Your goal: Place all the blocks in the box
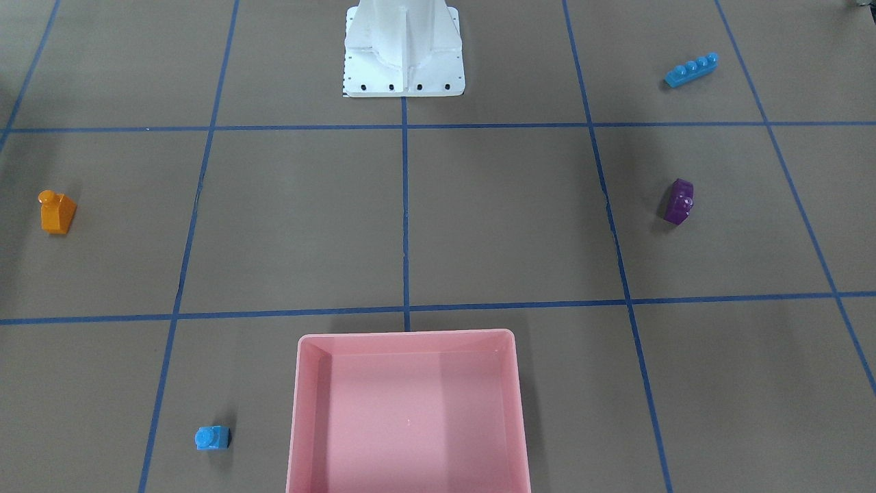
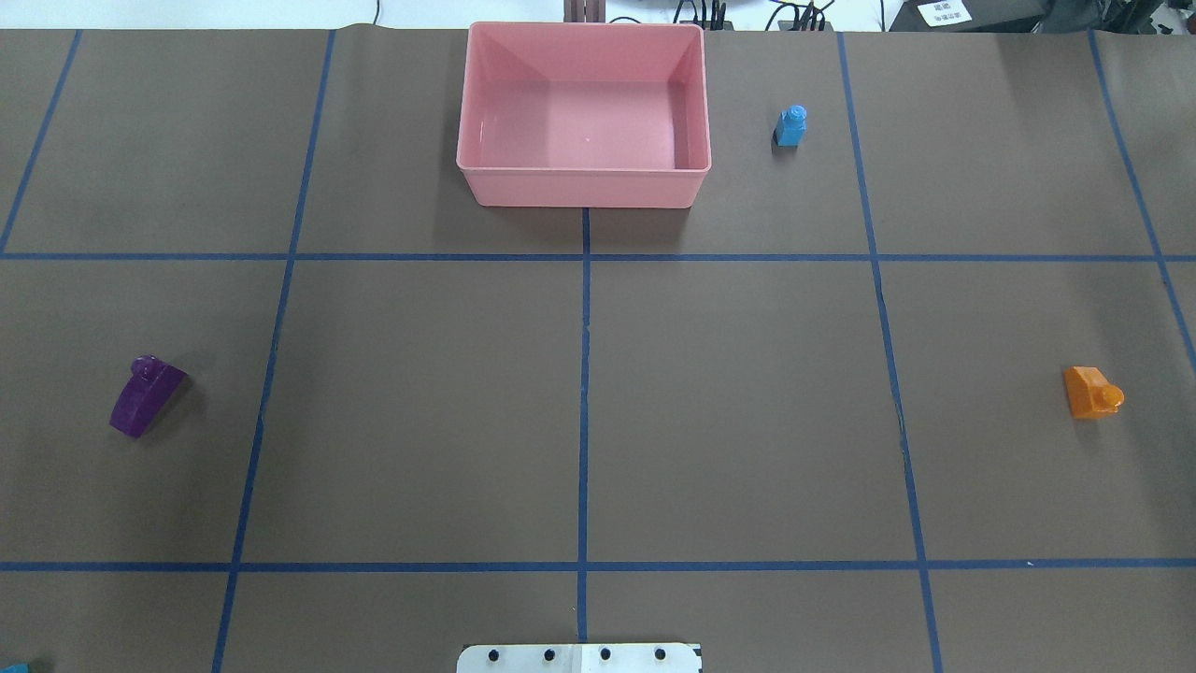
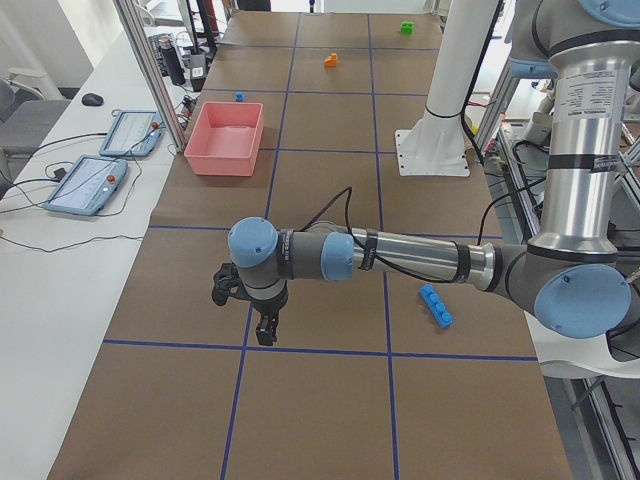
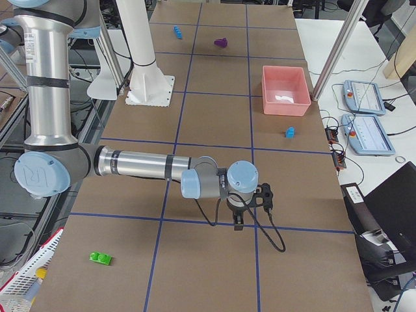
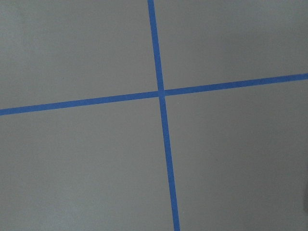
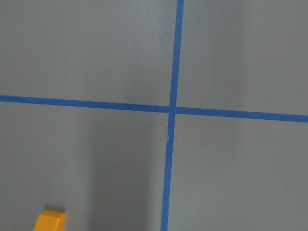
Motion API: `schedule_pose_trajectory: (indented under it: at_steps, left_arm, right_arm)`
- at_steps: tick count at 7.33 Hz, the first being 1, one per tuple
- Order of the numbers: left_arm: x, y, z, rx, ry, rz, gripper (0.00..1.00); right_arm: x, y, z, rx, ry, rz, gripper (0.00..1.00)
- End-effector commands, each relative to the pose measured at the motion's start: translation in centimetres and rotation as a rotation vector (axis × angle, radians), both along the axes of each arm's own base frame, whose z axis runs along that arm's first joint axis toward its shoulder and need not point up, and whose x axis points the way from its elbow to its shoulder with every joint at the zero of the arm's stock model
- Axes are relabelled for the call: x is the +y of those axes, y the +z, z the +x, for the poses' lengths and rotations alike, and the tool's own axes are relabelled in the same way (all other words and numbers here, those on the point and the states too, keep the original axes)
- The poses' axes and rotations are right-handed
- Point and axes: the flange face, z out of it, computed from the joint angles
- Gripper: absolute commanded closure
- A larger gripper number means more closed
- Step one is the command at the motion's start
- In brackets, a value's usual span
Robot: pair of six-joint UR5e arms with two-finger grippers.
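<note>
The pink box [image 1: 407, 333] [image 2: 584, 187] stands empty at the table's far middle. On the table lie the orange brick [image 1: 56, 212] [image 2: 1090, 393], the purple brick [image 1: 679, 202] [image 2: 145, 397], the small blue brick [image 1: 212, 438] [image 2: 791, 126] beside the box, and the long blue brick [image 1: 691, 70] [image 3: 436, 306]. The green brick [image 4: 100, 259] [image 3: 407, 27] lies near the table's right end. My left gripper [image 3: 265, 328] hangs well above a tape crossing near the left end. My right gripper [image 4: 238, 223] hangs the same way near the right end. I cannot tell whether either is open or shut.
The robot's white base plate [image 1: 404, 75] [image 2: 579, 657] sits at the near middle. Teach pendants [image 3: 105, 180] [image 4: 364, 97] lie on a side bench beyond the box. A white basket [image 4: 26, 279] stands off the table's corner. The right wrist view shows the orange brick's edge [image 6: 49, 222].
</note>
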Motion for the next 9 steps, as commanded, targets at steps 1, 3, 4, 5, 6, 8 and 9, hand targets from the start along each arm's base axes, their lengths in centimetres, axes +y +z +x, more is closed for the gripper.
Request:
schedule_pose_trajectory:
  at_steps: [1, 3, 4, 5, 6, 8, 9]
  left_arm:
    - [0.3, -0.1, 0.0, -0.001, 0.002, 0.002, 0.0]
    - [1.3, -0.1, 0.1, 0.003, 0.007, 0.01, 0.0]
    - [1.4, -0.1, 0.1, 0.003, 0.008, 0.012, 0.0]
    - [1.5, -0.3, 0.1, 0.005, 0.005, 0.012, 0.0]
    - [1.4, -0.2, 0.0, -0.007, 0.004, 0.011, 0.0]
    - [3.3, -1.3, 0.0, -0.003, 0.004, 0.031, 0.0]
    - [3.3, -1.5, 0.2, 0.006, 0.007, 0.038, 0.0]
  right_arm:
    - [0.3, -2.6, 0.7, 0.114, 0.008, -0.026, 0.0]
    - [1.3, -1.8, 0.5, 0.092, 0.003, -0.036, 0.0]
    - [1.3, -1.9, 0.4, 0.087, 0.0, -0.036, 0.0]
    - [1.3, -1.9, 0.2, 0.087, -0.003, -0.036, 0.0]
    - [1.3, -1.8, 0.2, 0.089, -0.002, -0.039, 0.0]
    - [1.3, -1.5, 0.3, 0.092, 0.0, -0.045, 0.0]
    - [1.1, -1.7, -0.6, 0.091, -0.017, -0.039, 0.0]
